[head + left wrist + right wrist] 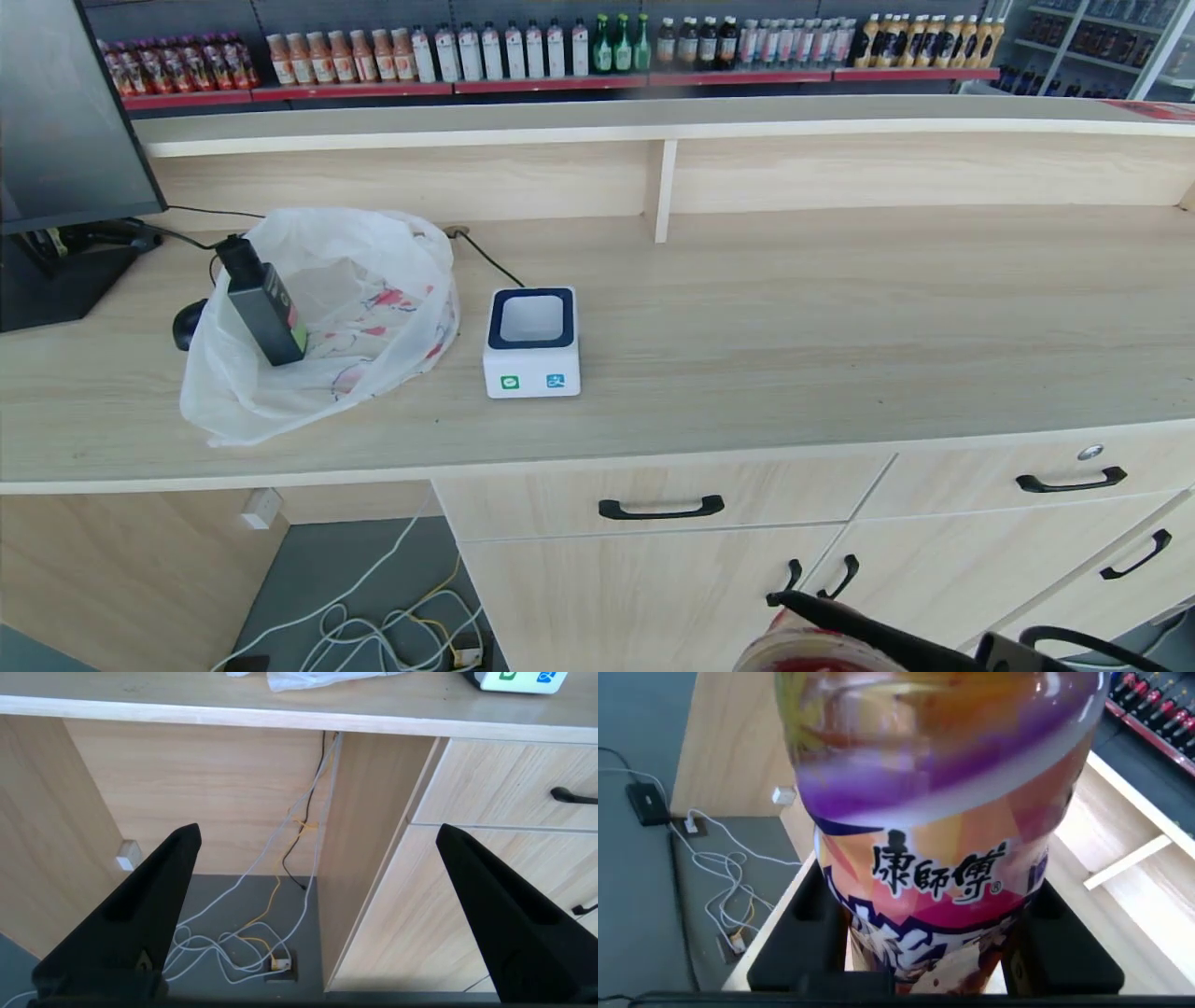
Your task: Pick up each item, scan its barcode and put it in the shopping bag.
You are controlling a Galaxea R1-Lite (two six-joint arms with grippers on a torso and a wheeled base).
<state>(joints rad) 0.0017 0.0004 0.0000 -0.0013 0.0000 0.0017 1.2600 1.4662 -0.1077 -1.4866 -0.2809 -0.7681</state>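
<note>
The long wooden counter (794, 308) is my work place. On its left part lies the white shopping bag (233, 392), open and a little crumpled. One item, a dark flat box (266, 303), leans inside it, so I judge this part of the task as done. Just beside the bag, toward the right, stands the white scanner (532, 341) with its window turned up and nothing over it.

The bottle (943, 812) is the item in hand now. My right gripper (929, 938) is clamped on its lower part, one finger on each side, and holds it just off the counter's front edge, higher than the counter top. It has not been scanned and is not bagged; I think both steps are left. My left gripper (318, 835) hangs with its jaws wide apart and holds nothing, facing the counter's front.

The bottle is clear plastic with an orange drink inside. A bright label in purple, orange and white with dark print goes around it.
</note>
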